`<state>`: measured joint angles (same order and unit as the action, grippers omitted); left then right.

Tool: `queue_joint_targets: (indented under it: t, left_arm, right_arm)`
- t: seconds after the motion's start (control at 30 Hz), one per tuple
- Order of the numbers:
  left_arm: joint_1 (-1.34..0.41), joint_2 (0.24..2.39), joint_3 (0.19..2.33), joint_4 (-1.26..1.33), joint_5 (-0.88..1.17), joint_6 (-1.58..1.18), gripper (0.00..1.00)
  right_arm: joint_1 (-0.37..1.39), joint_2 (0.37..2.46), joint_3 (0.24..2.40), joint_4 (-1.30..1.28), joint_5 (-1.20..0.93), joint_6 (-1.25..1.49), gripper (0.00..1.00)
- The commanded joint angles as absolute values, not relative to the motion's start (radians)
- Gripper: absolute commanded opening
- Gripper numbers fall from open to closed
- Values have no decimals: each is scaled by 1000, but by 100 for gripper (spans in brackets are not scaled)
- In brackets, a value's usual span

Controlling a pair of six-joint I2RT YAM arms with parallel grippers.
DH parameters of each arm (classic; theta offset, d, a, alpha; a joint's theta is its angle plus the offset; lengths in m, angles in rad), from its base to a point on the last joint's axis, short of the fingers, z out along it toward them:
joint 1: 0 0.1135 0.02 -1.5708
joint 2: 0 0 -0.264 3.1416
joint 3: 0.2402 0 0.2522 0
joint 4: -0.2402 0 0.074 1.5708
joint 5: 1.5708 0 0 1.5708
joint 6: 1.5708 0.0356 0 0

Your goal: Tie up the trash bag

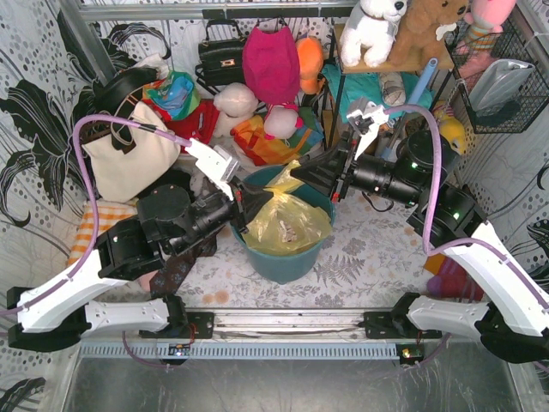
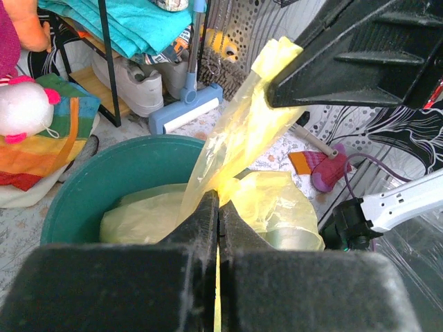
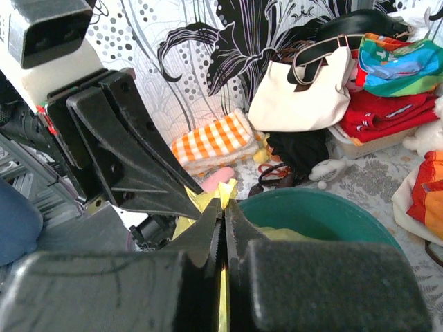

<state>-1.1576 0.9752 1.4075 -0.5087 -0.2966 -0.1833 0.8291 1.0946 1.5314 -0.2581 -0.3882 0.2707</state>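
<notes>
The yellow-green trash bag (image 1: 287, 225) sits in the round teal bin (image 1: 283, 262), with white paper showing through it. My left gripper (image 1: 247, 212) is above the bin, shut on a stretched strip of the bag (image 2: 235, 138); its fingertips (image 2: 219, 200) pinch the plastic. My right gripper (image 1: 300, 178) is above the bin's back rim, shut on the bag's upper flap (image 1: 288, 179). In the right wrist view the right gripper (image 3: 223, 205) clamps yellow plastic (image 3: 208, 199) right beside my left gripper's black fingers (image 3: 131, 159). The two grippers are close together.
Behind the bin are a white handbag (image 1: 129, 154), a black handbag (image 1: 221, 56), a pink bag (image 1: 271, 64), plush toys (image 1: 371, 30) on a rack, and coloured cloth bags (image 1: 257, 142). An orange checked cloth (image 1: 96, 227) lies at the left. A wire basket (image 1: 506, 77) hangs at the right.
</notes>
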Motion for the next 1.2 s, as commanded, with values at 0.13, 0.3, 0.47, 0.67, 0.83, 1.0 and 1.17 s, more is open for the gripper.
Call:
queue_joint_targets:
  t: [0.13,0.3,0.47,0.67,0.83,1.0,1.17]
  left_arm:
    - [-1155,963,1390,-456,-327,-195,0]
    - [-1152,968,1393,-456,-327,-195,0]
    - [-1149,969,1400,-464,-325,-197,0]
    - [-1148,966,1401,-465,-314,-203,0]
    - [-1146,968,1403,-466,-314,-203,0]
    - [-1144,973,1411,-475,-310,-201,0]
    - [-1143,972,1411,-473,-306,-205,0]
  right_arm:
    - [834,1065,1544,-253,-436,229,0]
    - [834,1080,1544,-244,-596,218,0]
    - [834,1100,1540,-282,-713,187,0]
    - [834,1137,1567,-416,-748,87,0]
    - [834,1155,1575,-497,-768,36,0]
    - [834,1170,1578,-542,-791,12,0]
    - [841,1179,1580,-582,-779,-5,0]
